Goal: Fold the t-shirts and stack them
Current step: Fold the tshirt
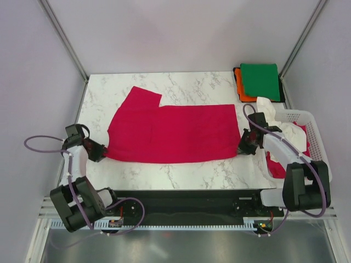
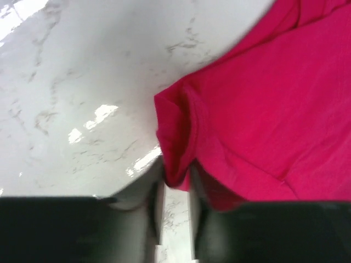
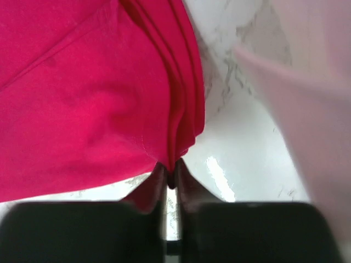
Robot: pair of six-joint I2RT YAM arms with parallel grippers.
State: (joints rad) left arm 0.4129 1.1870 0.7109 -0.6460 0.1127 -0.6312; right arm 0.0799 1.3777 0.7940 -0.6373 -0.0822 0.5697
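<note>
Red shirt (image 1: 173, 134) — spread across table (image 1: 186, 87), half-folded.
Left gripper (image 1: 101, 152) and right gripper (image 1: 245, 143) each pinch a near corner, jaws narrow on cloth — likely to hold the edge taut for folding.

Centre of frame: crimson t-shirt (image 1: 173, 134) spread flat in a wide band, one sleeve jutting toward upper left. Upper right: folded green t-shirt (image 1: 260, 81) stacked on orange t-shirt (image 1: 242, 87). Right edge: crumpled white t-shirt (image 1: 279, 123) over second red t-shirt (image 1: 277, 169).
</note>
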